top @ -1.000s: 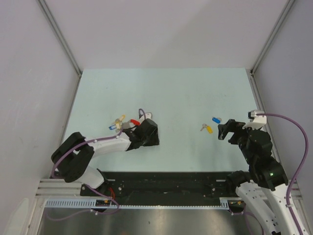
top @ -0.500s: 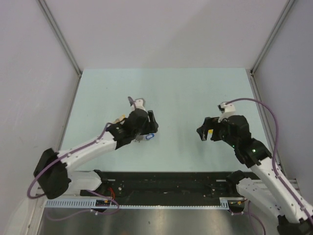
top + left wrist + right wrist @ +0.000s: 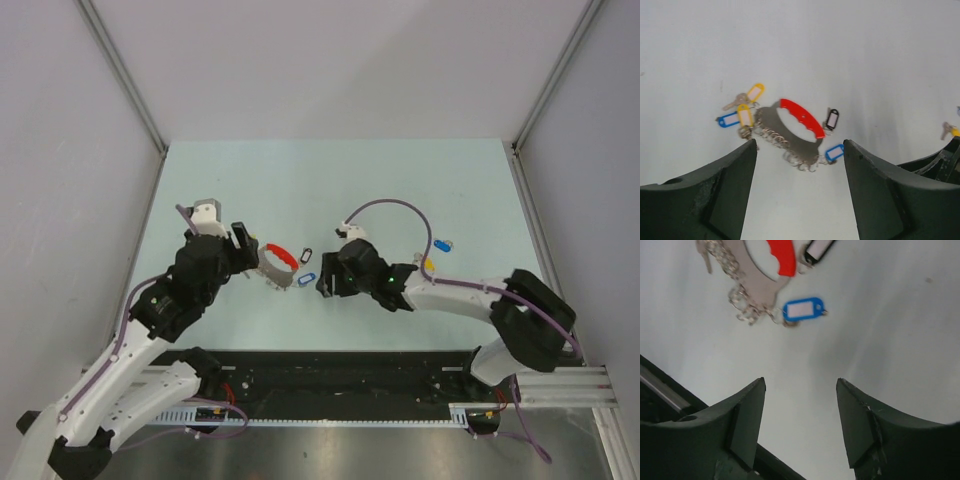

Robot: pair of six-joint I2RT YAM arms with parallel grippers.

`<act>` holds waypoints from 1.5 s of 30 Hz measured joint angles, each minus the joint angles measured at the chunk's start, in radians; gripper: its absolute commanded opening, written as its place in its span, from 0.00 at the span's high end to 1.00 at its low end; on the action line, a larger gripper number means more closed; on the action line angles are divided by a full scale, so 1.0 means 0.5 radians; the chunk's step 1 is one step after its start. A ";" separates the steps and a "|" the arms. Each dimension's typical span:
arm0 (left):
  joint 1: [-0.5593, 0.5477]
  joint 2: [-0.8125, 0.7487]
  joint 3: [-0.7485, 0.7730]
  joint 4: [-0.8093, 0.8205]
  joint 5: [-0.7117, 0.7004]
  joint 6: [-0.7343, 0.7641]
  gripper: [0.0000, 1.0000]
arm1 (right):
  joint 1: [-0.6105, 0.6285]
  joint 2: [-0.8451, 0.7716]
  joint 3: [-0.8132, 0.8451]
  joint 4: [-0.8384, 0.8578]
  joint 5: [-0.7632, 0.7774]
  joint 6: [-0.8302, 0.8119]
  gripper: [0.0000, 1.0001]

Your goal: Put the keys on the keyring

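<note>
My left gripper (image 3: 800, 192) jaws wide apart, empty, hovering over keyring (image 3: 790, 131). My right gripper (image 3: 800, 425) also apart, empty, just short of blue key (image 3: 802, 309). Keyring flat on tabletop (image 3: 400, 190), left of centre; black key (image 3: 832, 119) just beside it.

Risks:
- Flat tag may slip from my pinch.
- Blue key seems linked to small loops (image 3: 742, 310), so tugging it may drag ring.
- Cannot tell if either key threaded.

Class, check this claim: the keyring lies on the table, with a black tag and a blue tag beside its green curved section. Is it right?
No. The left wrist view shows the curved section is red, not green. The keyring does lie on the table, with the black tag and the blue tag beside that section.
</note>
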 measured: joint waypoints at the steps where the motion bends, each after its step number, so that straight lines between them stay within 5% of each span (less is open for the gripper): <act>1: 0.014 -0.037 -0.034 -0.006 -0.047 0.032 0.25 | 0.026 0.107 0.060 0.079 0.005 0.069 0.46; 16: 0.203 -0.327 -0.216 -0.030 -0.207 0.182 0.24 | 0.155 0.877 0.545 0.526 0.015 0.597 0.70; 29: 0.204 -0.376 -0.222 -0.024 -0.182 0.185 0.23 | 0.161 1.019 0.585 0.532 0.082 0.687 0.73; 38: 0.204 -0.368 -0.224 -0.014 -0.160 0.188 0.23 | 0.159 1.062 0.597 0.564 0.052 0.684 1.00; 45: 0.204 -0.345 -0.224 -0.008 -0.148 0.201 0.23 | 0.165 1.025 0.600 0.504 0.078 0.521 1.00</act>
